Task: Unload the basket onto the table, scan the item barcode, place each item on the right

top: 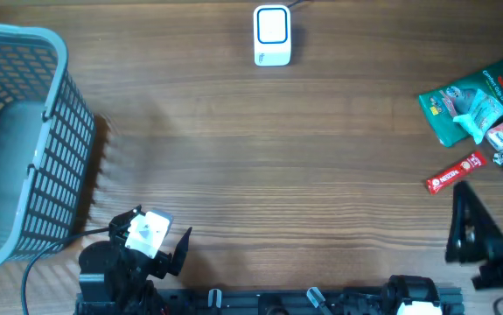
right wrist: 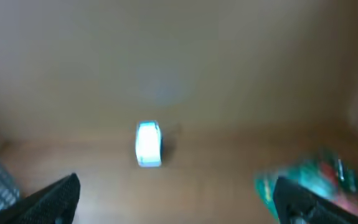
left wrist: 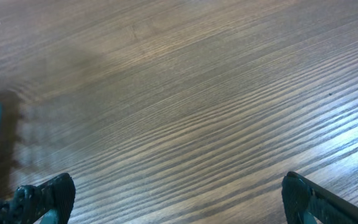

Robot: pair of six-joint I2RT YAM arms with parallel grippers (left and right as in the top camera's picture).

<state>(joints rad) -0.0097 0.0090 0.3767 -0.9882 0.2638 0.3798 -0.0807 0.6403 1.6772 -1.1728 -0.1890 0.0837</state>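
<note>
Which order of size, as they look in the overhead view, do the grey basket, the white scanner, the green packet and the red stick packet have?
1. grey basket, by far the largest
2. green packet, partly covered by smaller items
3. white scanner
4. red stick packet, long but very thin

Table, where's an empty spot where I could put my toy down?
The big bare wood in the middle of the table is free: between the basket on the left, the white scanner at the far edge, and the snack packets on the right. The right side is crowded with packets and a red bar.
</note>
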